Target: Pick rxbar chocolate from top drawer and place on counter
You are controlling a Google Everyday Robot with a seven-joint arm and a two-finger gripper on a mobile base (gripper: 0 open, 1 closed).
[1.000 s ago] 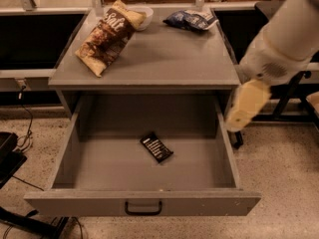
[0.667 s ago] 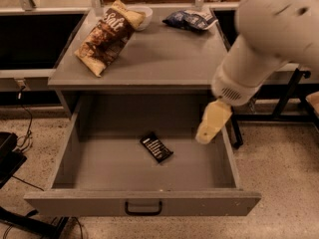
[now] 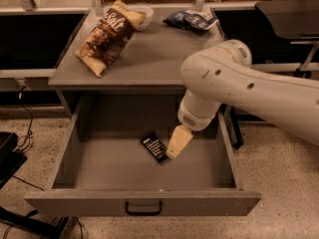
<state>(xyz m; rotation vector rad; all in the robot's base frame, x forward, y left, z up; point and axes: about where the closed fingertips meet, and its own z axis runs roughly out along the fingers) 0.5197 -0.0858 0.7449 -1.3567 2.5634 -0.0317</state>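
camera view: we have only this one, and we place everything against the top drawer (image 3: 142, 201)
top drawer: pulled well out, its front panel and dark handle (image 3: 143, 208) nearest us; we judge it stands open so the arm can reach down into it
rxbar chocolate (image 3: 154, 147): lies flat on the drawer floor near the middle, turned at a slant; not lifted
gripper (image 3: 178, 143): inside the drawer, low over the floor, its tip at the bar's right end; touching or just beside, we cannot tell; wide, narrow or closed on the bar, we cannot tell either; it slants down towards the bar, which we read as lining up a grasp from above
arm (image 3: 239, 83): comes in over the drawer's right wall
counter (image 3: 149, 59): directly above the drawer's back; brown chip bag (image 3: 105, 36) at its left, white bowl (image 3: 141, 14) behind that, dark blue snack bag (image 3: 192, 19) at the back right; the bare stretch between would suit the bar
step: the pick, we judge; placing not yet begun
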